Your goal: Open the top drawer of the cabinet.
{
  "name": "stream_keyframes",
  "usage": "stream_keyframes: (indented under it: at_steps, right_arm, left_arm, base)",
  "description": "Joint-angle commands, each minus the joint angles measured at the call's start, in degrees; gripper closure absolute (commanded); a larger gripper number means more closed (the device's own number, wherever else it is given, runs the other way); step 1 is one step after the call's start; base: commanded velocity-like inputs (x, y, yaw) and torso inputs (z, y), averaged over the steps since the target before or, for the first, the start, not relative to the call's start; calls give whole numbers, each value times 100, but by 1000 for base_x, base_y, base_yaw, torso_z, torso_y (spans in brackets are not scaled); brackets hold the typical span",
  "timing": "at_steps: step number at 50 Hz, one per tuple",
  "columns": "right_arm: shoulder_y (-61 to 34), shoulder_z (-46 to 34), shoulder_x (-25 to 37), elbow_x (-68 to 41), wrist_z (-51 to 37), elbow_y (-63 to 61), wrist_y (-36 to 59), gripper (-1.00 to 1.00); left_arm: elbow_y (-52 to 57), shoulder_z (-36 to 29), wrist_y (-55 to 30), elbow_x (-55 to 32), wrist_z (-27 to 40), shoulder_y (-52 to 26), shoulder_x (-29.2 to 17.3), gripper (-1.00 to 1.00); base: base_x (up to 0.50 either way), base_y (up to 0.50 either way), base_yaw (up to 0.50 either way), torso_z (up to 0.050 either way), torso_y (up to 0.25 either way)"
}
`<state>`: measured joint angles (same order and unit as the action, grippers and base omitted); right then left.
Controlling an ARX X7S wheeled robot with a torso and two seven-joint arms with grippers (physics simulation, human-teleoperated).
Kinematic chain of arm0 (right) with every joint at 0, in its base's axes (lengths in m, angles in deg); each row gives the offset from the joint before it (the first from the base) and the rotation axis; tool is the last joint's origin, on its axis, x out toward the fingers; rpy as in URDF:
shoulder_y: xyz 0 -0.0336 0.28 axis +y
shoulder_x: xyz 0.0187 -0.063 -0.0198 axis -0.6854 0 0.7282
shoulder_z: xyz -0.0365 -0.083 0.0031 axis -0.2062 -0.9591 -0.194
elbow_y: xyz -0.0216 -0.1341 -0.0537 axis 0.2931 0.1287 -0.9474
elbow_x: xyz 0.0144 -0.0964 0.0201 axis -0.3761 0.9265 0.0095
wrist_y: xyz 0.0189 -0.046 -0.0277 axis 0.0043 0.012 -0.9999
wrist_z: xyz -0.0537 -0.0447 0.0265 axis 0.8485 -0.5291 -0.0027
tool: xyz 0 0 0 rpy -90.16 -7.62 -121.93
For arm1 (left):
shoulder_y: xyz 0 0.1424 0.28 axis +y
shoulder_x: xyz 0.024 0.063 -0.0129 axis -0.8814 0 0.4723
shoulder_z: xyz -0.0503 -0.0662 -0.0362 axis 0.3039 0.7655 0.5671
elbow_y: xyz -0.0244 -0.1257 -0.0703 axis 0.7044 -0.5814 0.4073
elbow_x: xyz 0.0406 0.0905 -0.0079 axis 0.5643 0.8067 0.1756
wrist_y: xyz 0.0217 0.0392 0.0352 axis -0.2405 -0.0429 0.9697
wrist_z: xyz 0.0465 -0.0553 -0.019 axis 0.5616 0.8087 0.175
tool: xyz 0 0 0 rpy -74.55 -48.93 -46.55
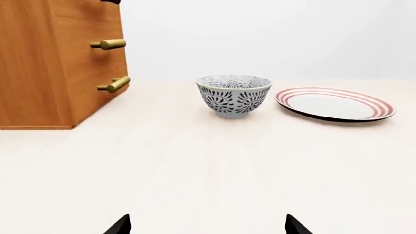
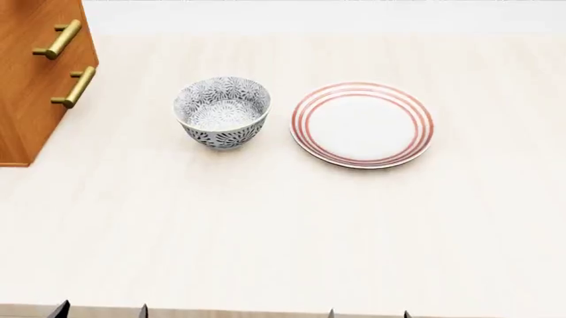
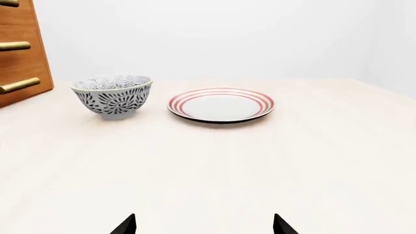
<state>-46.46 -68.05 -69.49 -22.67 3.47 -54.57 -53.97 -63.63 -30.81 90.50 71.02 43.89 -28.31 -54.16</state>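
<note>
**Both pincers open at near bench edge; cabinet far left**

Nearest, the left pincer (image 1: 206, 225) and the right pincer (image 3: 204, 224) are seen only as dark fingertips, spread apart, with nothing held between them. Pale bench (image 2: 265, 232) is recorded bare ahead of both. Farther out, a patterned bowl (image 2: 221, 111) stands upright, just beside a red-ringed plate (image 2: 362, 123), not touching. At far left the cabinet (image 2: 31, 86) is noted, two brass handles (image 2: 73, 87) visible on shut drawer fronts. The top drawer lies outside every view; its state cannot be told.
</note>
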Motion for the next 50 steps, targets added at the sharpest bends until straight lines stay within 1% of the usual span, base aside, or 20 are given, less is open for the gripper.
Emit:
stream_keyframes:
  at_steps: [1, 41, 44, 50]
  right_arm:
    - [0, -102, 79, -94, -94, -28, 23, -100]
    - [-26, -338, 291, -417, -325, -8, 39, -100]
    - [-20, -355, 300, -469, -315, -33, 51, -100]
    - [-5, -422, 344, -458, -328, -81, 52, -100]
  left_arm:
    - [46, -98, 61, -270, -83, 19, -104, -100]
    - [45, -305, 118, -508, 191, 1, -299, -100]
    - [31, -353, 63, -463, 233, -2, -311, -100]
    - [55, -398, 11, -456, 282, -6, -339, -100]
  base:
    - [0, 0, 0, 50, -2]
    - [0, 0, 0, 50, -3]
    - [87, 0, 0, 18, -4]
    - [500, 0, 0, 0, 0]
